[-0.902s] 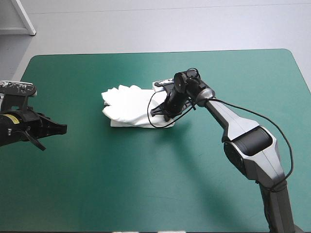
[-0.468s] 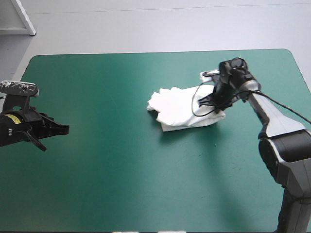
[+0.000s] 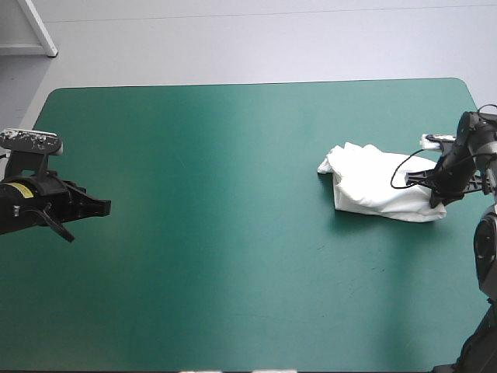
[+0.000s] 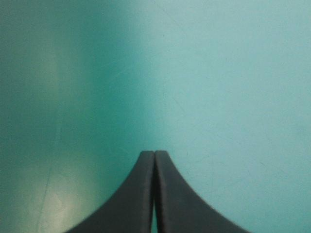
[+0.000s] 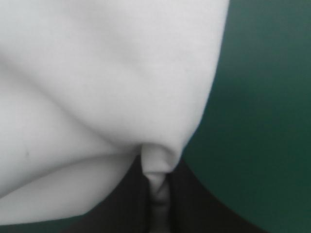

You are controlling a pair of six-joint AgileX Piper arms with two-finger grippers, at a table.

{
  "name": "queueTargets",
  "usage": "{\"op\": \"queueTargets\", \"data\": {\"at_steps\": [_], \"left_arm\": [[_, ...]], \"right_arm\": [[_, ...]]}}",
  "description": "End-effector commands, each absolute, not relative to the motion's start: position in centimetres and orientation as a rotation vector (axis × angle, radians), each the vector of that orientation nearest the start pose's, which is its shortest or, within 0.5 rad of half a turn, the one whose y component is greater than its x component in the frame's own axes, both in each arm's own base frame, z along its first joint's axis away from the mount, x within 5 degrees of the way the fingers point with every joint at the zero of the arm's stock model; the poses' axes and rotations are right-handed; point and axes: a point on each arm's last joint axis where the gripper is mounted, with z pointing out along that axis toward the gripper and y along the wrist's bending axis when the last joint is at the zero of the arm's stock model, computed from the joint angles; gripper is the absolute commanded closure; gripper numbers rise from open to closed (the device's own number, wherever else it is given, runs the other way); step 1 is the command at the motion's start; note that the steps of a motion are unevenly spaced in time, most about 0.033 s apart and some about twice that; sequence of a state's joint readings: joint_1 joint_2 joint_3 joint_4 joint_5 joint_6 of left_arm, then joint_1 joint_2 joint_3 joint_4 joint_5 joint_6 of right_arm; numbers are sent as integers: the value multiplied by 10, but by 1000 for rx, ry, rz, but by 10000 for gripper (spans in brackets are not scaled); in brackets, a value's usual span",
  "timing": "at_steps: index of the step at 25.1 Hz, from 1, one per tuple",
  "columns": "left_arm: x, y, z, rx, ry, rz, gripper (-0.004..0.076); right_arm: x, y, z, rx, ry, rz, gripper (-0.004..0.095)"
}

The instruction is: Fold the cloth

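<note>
The white T-shirt lies as a folded bundle on the teal-green cover near the table's right edge. My right gripper is at the bundle's right end, shut on the T-shirt. In the right wrist view the white T-shirt fills most of the picture, and a pinched fold of it runs down between the black fingers. My left gripper hovers at the table's left edge, far from the T-shirt. It is shut, its fingers meeting in one arch over bare cover.
Bare teal-green cover stretches between the two grippers. The table's right edge is close beside the right gripper. The far edge runs along the back.
My right gripper has dragged the folded T-shirt from the table's middle toward the right edge. The left arm has hardly moved.
</note>
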State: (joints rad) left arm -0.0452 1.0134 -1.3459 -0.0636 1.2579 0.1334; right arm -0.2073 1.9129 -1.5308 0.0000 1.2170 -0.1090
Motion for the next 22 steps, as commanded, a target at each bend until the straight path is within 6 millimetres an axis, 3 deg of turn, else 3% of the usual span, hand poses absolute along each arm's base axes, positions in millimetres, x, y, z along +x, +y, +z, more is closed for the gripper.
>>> {"op": "queueTargets", "data": {"at_steps": [1, 3, 5, 6, 8, 9, 12, 13, 16, 17, 19, 22], "left_arm": [[156, -13, 445, 220, 2392, -57, 732], [156, -13, 445, 242, 2389, -48, 732], [156, -13, 445, 245, 2389, -47, 732], [156, -13, 445, 245, 2389, -47, 732], [156, -13, 445, 245, 2389, -47, 732], [156, -13, 445, 245, 2387, -47, 732], [157, -13, 446, 245, 2375, -45, 732], [157, -13, 447, 246, 2362, -43, 732], [149, -13, 456, 234, 2264, -36, 732], [143, -13, 460, 235, 2226, -31, 732], [132, -12, 461, 251, 2147, -12, 732], [123, -11, 450, 262, 2096, 2, 732]], "right_arm": [[362, -94, 264, 205, 3019, -47, 927], [363, -97, 264, 266, 2996, -35, 881], [363, -97, 265, 274, 2992, -35, 643], [362, -98, 267, 278, 2985, -37, 386], [355, -98, 281, 273, 2958, -66, 136], [350, -97, 294, 269, 2925, -78, 112], [334, -91, 329, 286, 2810, -75, 180], [321, -85, 351, 285, 2737, -50, 275], [279, -68, 398, 247, 2573, -7, 718], [259, -60, 410, 218, 2502, 13, 927], [228, -48, 421, 213, 2395, 39, 914], [191, -36, 421, 210, 2271, 52, 914]]}}
